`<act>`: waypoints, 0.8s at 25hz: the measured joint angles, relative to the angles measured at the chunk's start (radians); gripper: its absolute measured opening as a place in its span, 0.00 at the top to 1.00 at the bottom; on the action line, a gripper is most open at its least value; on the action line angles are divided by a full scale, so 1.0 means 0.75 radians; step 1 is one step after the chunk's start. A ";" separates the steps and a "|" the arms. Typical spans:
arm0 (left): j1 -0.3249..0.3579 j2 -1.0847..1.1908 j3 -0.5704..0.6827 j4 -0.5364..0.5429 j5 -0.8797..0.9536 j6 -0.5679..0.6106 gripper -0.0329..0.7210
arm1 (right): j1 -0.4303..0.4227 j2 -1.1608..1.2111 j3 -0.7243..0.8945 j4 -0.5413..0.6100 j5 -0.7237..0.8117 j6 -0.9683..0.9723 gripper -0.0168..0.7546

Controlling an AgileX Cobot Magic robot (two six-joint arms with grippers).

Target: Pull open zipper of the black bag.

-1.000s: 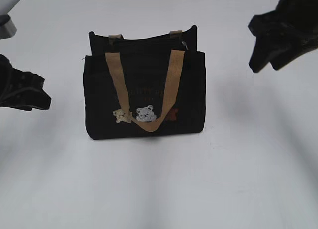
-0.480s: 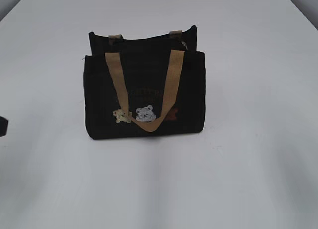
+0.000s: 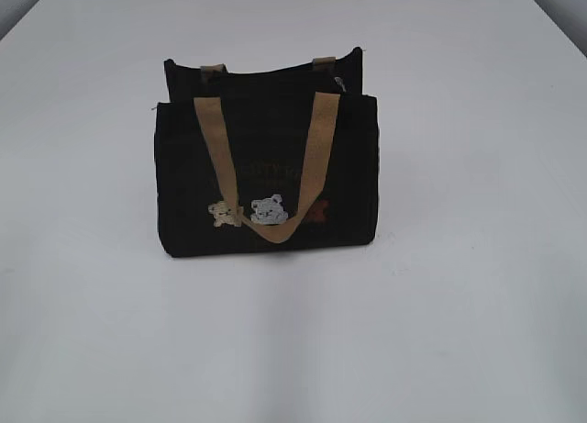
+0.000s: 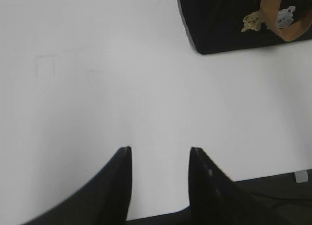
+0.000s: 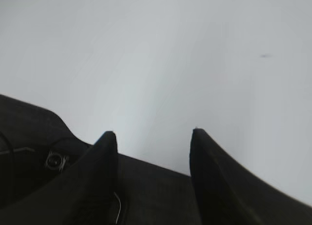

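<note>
White bench (image 3: pixel 459 331), plain and matte, filling nearly the whole exterior view; far corners cut off by a darker background at upper left and upper right. Wide bare surface in front of, to the left of and to the right of the black bag (image 3: pixel 266 180), with more bare surface behind it up to the far edge. Neither arm visible in the exterior view.

Nearest, in the left wrist view: left gripper (image 4: pixel 160 159) with jaws parted and nothing between them, only white bench showing in the gap. Near edge of the bench just below the fingertips, dark floor beyond it. Lower left corner of the bag well ahead at upper right of that view, clear of the gripper.

In the right wrist view: right gripper (image 5: pixel 153 139) likewise spread apart and empty, poised over the bench edge, dark flooring and a cable beneath. No bag visible there.

Farther out, at mid-bench and slightly left of centre: the bag standing upright on its base, broad front face toward the camera, long axis running left to right. Tan handle (image 3: pixel 275 166) drooping in a loop down the front, ending near the bear patches (image 3: pixel 268 209). Farthest, along the top rear edge: the zipper (image 3: pixel 275 74), running left to right, with a small pale glint near its right end; open or closed cannot be told at this size.
</note>
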 joint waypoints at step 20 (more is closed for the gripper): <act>0.000 -0.553 0.045 0.048 0.071 -0.002 0.63 | 0.000 -0.523 0.017 0.055 -0.001 0.000 0.48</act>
